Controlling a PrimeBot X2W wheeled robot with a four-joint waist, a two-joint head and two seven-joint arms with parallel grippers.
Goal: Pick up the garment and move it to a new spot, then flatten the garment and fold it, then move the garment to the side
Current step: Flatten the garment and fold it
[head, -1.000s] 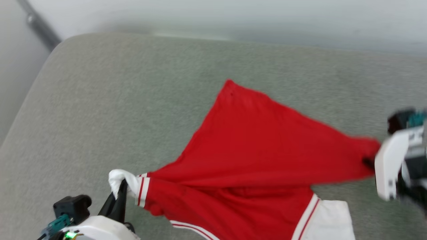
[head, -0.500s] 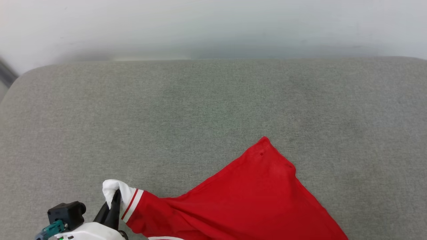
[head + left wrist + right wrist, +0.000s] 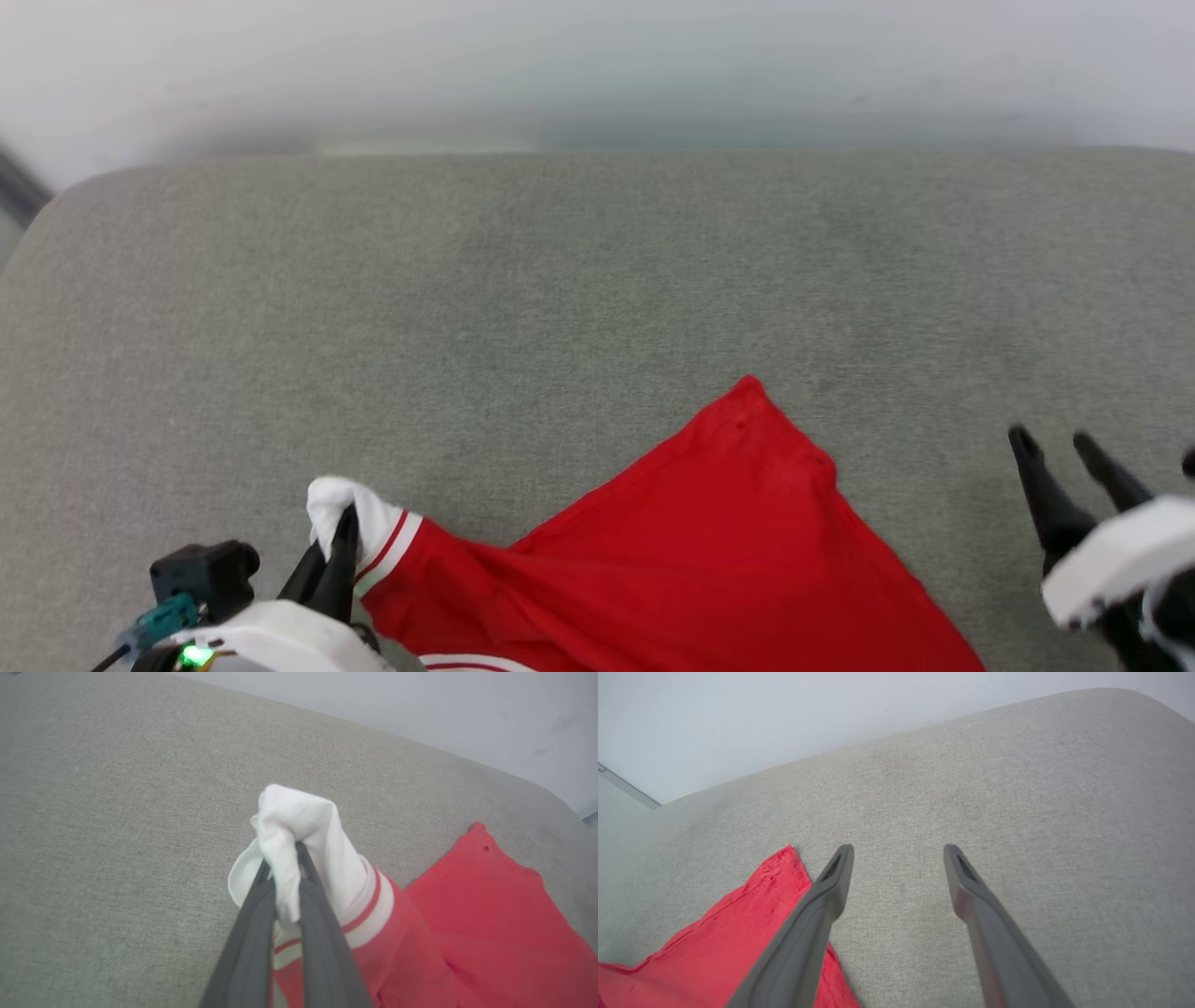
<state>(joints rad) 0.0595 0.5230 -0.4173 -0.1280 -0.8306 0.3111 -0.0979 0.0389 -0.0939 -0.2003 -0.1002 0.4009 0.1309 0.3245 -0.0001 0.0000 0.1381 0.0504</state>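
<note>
Nearest: left gripper (image 3: 342, 534), two dark fingers, pinched tight on the bunched white sleeve (image 3: 299, 816) of the red soft-fabric garment (image 3: 709, 560), a T-shirt with red-white striped cuff trim. The sleeve cloth wraps over the fingertips and is held up at the garment's left end. Judgement: this pinch anchors that end so the body can be pulled out flat.

The garment body lies on the grey woven cushion (image 3: 560, 280), spreading right from the sleeve, with one pointed red corner aimed away from the robot.

Right gripper (image 3: 1053, 443) sits just right of the garment, fingers spread wide, nothing between them. In the right wrist view one finger overlaps the red edge; can't tell if it touches. Judgement: it's free to take a new edge for flattening. No fold made yet.

Beyond the garment: more cushion, then a pale wall (image 3: 597, 65).

Hidden: the garment's near part is cut off by the head view's bottom edge. Print, collar and second sleeve can't be made out.
</note>
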